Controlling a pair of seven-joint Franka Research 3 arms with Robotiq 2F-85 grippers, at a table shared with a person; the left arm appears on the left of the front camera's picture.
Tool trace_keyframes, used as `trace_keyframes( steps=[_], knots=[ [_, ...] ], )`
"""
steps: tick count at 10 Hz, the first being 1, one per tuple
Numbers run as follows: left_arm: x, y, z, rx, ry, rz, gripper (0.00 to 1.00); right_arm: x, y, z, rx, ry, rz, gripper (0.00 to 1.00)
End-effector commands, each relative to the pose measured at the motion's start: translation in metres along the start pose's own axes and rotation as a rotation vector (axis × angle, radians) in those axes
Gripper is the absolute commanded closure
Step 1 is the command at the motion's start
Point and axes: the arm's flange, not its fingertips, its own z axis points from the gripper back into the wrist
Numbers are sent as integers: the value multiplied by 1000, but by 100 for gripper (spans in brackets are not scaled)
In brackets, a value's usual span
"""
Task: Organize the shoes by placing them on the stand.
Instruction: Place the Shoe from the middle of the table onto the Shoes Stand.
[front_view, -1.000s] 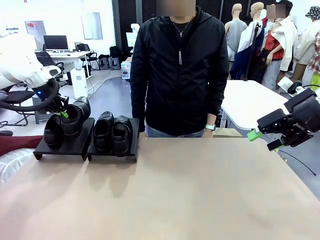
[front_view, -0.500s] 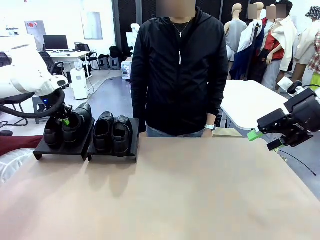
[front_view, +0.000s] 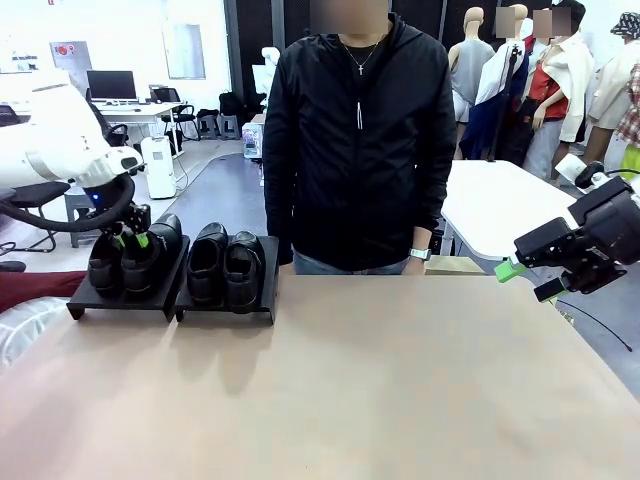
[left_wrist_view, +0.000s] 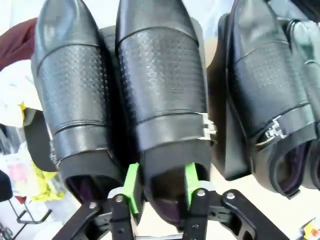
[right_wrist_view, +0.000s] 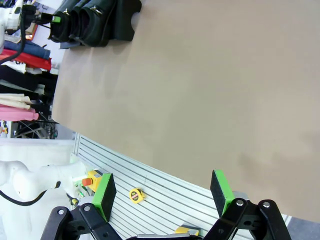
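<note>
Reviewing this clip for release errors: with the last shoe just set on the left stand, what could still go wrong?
1. The left gripper has its green pads straddling the heel collar of the shoe; pulling away at an angle could drag it off the stand.
2. That shoe sits tight against its neighbour, so a snagged finger might knock both.
3. The stand's top looks slightly sloped, so a nudged shoe may slide.
</note>
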Motion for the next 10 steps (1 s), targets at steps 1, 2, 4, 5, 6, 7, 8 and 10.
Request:
trace_keyframes(
  steps=[1,2,4,5,6,7,8,10],
  knots=[
    [-12,-8,41,-24,-51,12,0,3,0,1,33,-7,12,0],
    [-29,-15,67,-31,-67,13,0,3,0,1,33,-7,12,0],
    [-81,-40,108,-147,79,17,0,3,0,1,33,-7,12,0],
    [-109,-47,124,-206,174,-58,0,3,0,1,33,-7,12,0],
    [-140,-47,139,-341,322,-149,0,3,0,1,33,-7,12,0],
    [-174,-45,156,-439,333,-306,0,3,0,1,33,-7,12,0],
    [-220,-42,170,-498,342,-454,0,3,0,1,33,-7,12,0],
    [-279,-25,180,-575,319,-609,0,3,0,1,33,-7,12,0]
  ],
)
